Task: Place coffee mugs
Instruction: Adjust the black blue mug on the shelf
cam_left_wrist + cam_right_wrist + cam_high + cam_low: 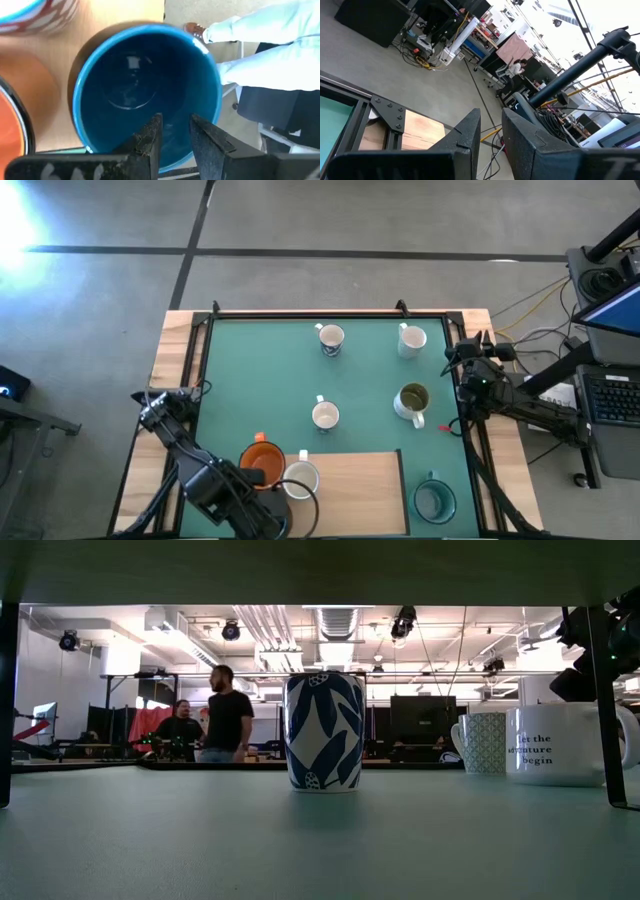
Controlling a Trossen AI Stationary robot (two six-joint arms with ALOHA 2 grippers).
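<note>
Five mugs stand placed on the green surface [250, 370]. Left claw [173, 135] is over the blue mug; right claw [490, 135], narrowly apart and empty, waits at the right edge.

From my low camera I can read one inscription: the white mug [565, 744] at about three o'clock on the worktop carries dark serif lettering in three lines, "let the", "adventure", "begin", with the first letters partly cut off by the curve of the mug. Pale marks on my left claw [174, 131] body are too smeared to read. Nothing else is legible.
</note>
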